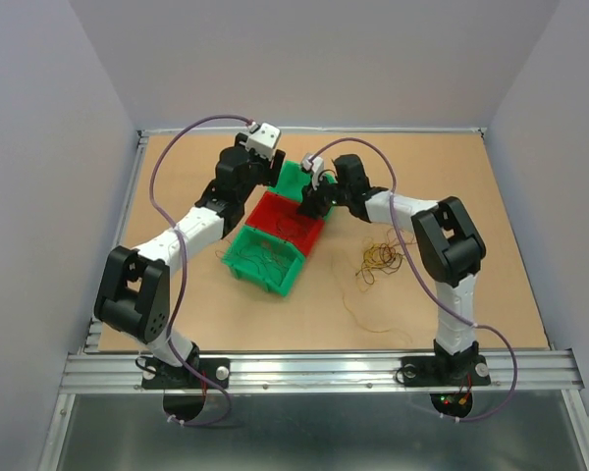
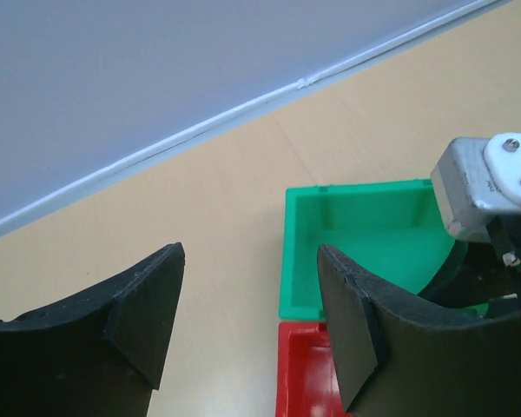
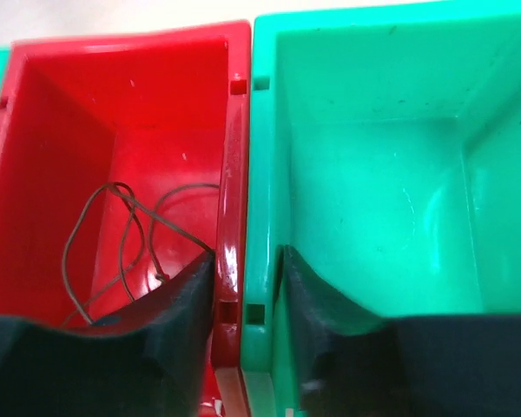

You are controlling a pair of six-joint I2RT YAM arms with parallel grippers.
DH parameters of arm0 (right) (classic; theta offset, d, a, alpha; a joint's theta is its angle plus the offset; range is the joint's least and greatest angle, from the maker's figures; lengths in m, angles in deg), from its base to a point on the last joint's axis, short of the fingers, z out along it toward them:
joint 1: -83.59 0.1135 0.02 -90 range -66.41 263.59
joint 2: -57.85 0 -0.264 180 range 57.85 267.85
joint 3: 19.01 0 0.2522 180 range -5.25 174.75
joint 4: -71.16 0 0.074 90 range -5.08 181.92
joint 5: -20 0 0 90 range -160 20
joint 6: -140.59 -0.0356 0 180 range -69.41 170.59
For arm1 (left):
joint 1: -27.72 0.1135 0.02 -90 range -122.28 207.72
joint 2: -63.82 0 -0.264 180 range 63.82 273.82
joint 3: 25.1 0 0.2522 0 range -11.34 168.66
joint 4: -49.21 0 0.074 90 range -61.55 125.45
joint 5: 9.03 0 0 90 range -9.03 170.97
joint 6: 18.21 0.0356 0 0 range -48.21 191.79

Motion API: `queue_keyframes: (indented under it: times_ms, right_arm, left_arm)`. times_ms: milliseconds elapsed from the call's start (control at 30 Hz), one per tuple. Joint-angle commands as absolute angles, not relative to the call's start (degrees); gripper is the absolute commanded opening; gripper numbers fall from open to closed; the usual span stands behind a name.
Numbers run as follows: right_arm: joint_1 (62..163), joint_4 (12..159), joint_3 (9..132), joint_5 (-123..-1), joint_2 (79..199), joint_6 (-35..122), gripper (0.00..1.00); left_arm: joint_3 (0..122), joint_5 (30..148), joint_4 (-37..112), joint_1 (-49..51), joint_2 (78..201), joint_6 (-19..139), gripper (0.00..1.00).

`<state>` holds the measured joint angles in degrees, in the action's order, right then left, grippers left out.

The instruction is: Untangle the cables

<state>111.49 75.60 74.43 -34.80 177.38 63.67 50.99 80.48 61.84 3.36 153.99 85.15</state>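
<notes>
A tangled clump of thin brown and yellowish cables (image 1: 381, 258) lies on the table to the right of the bins. One loose brown cable (image 3: 126, 226) curls on the floor of the red bin (image 3: 69, 61). More strands lie in the near green bin (image 1: 265, 257). My right gripper (image 3: 247, 278) straddles the touching walls of the red bin and the far green bin (image 3: 373, 35), one finger inside each, pressed against those walls. My left gripper (image 2: 250, 304) hangs open over bare table, just left of the far green bin (image 2: 347, 226), holding nothing.
Three bins stand in a diagonal row at mid-table: near green, red (image 1: 290, 221), far green (image 1: 293, 175). The right arm's wrist camera (image 2: 482, 187) sits over the far green bin, close to my left fingers. Another thin strand (image 1: 358, 309) trails toward the front edge.
</notes>
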Motion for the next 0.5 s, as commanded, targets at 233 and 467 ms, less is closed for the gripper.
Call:
queue_keyframes:
  times_ms: [233, 467]
  right_arm:
    - [112.5, 73.8, 63.8, -42.4, 156.3, 54.7, 0.92]
    - [112.2, 79.2, 54.4, -86.5, 141.1, 41.6, 0.95]
  left_arm:
    - [45.9, 78.7, 66.2, -7.4, 144.4, 89.8, 0.76]
    - [45.4, 85.7, 65.0, -11.1, 146.3, 91.6, 0.76]
